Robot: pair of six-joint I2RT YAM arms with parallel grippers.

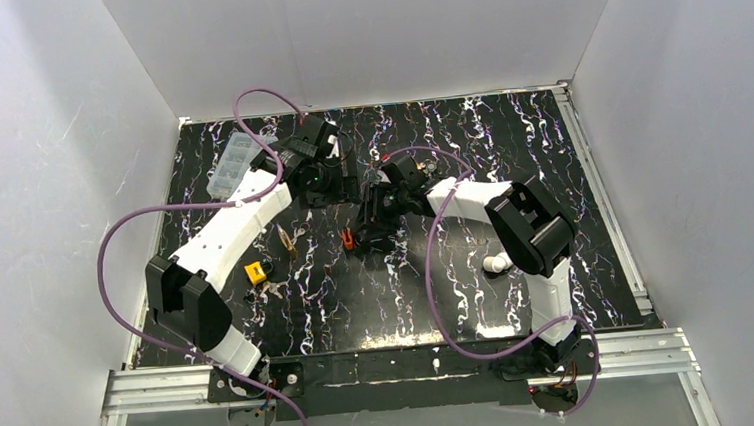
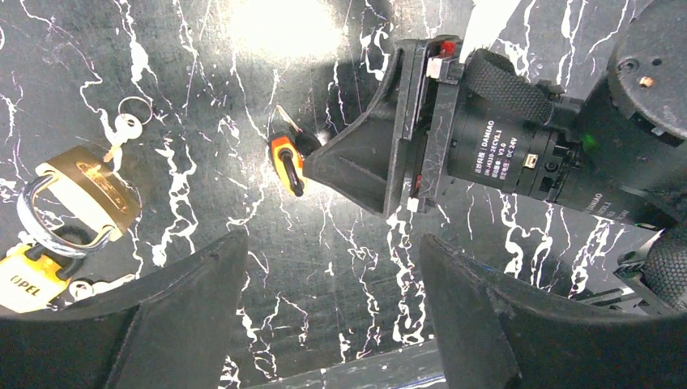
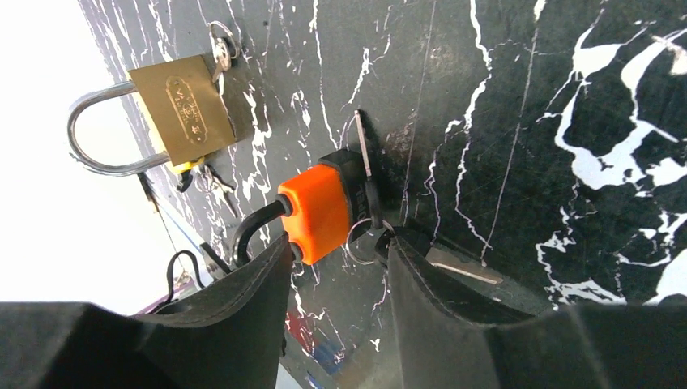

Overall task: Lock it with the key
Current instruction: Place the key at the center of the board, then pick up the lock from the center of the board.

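The right arm bent leftward, its gripper [image 3: 336, 261] low over the desk [image 3: 502, 121], jaws apart astride the orange padlock [image 3: 317, 212] and key ring [image 3: 362, 241]. The left gripper [image 2: 332, 279] hovered, jaws spread.

Left arm [image 1: 233, 223] and right arm [image 1: 472, 194]: white shells, black joints, purple cables [image 1: 105, 254]. Claw fingers [image 2: 186, 316] black, wedge-shaped. Black motor [image 2: 502, 150] behind right claw [image 3: 339, 245] marked DAMIAO in white.

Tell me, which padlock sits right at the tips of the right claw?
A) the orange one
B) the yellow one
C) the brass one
A: the right wrist view shows the orange padlock just at the tips of the open right claw, with the brass padlock lying farther away.
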